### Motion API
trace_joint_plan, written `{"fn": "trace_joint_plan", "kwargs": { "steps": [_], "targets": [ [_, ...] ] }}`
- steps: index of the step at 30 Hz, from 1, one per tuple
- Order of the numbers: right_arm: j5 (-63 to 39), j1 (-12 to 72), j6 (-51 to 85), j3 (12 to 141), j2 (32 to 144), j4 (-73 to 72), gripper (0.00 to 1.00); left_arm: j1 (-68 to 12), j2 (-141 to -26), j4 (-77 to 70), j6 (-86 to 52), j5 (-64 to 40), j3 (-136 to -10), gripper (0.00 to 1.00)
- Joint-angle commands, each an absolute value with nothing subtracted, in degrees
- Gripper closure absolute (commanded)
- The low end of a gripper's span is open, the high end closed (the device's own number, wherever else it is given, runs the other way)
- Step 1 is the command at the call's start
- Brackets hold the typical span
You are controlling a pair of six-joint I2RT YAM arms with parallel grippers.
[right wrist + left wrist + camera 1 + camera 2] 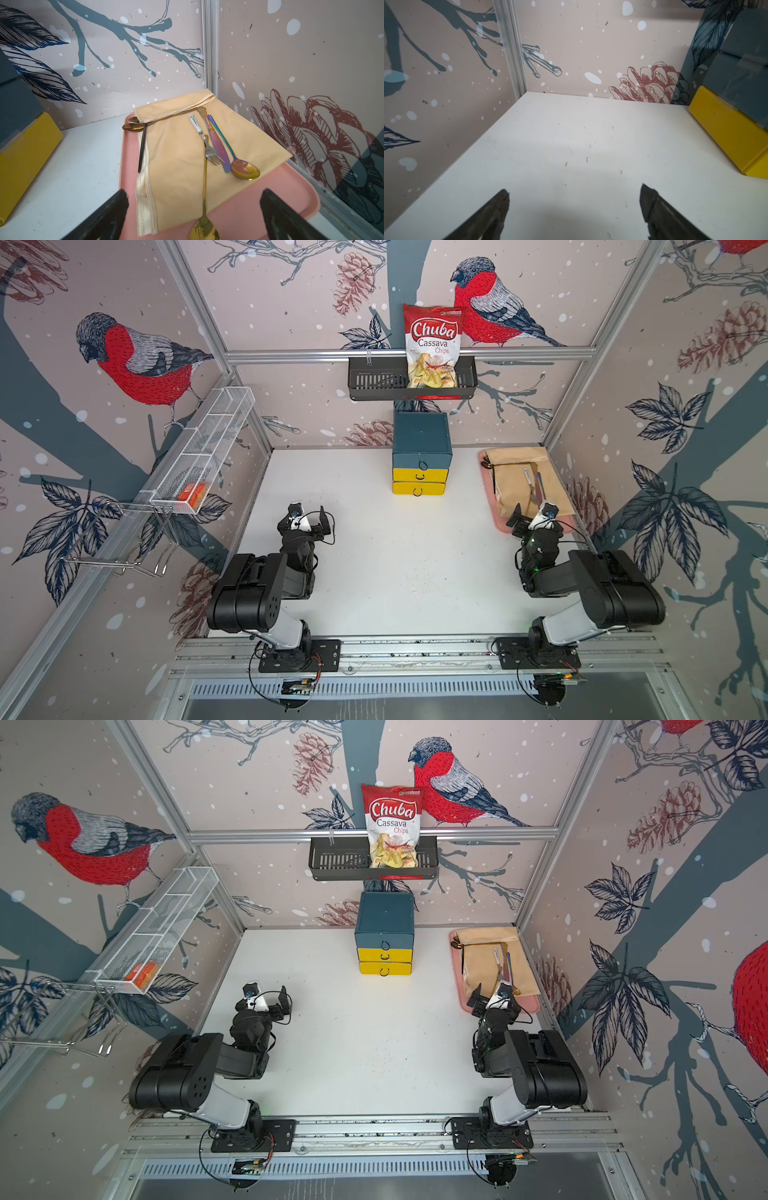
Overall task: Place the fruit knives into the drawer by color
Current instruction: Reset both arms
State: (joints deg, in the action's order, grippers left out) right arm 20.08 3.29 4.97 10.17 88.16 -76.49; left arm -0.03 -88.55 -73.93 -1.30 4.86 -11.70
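The drawer (422,448) (385,928) stands against the back wall, a teal box with a teal front above two yellow fronts, all pushed in. Its side shows in the left wrist view (737,124) and the right wrist view (20,135). No fruit knives are in view. My left gripper (309,516) (574,193) is open over bare table, left of the drawer. My right gripper (532,516) (193,193) is open above the near end of a pink tray (291,187), with a gold spoon (204,226) lying below its jaws, untouched.
A tan cloth (176,155) on the tray carries an iridescent table knife (217,145) and spoon, and a silver fork (209,151). A black basket (374,385) holding a chips bag (432,344) hangs above the drawer. A white mesh shelf (208,448) lines the left wall.
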Motion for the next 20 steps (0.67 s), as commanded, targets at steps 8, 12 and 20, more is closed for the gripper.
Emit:
{"fn": "trace_joint_plan", "kwargs": {
  "steps": [8, 12, 20],
  "targets": [
    [21.09, 3.43, 5.89, 10.23, 88.34, -79.02, 0.00, -0.32, -89.04, -75.04, 0.59, 0.62, -13.04, 0.01],
    [21.09, 3.46, 5.88, 10.22, 88.25, -79.10, 0.00, -0.35, -89.41, -75.11, 0.53, 1.21, -13.33, 0.01],
    [21.08, 3.43, 5.84, 10.21, 88.36, -79.12, 0.00, -0.35, -88.95, -74.75, 0.09, 2.72, -13.18, 0.02]
  ]
}}
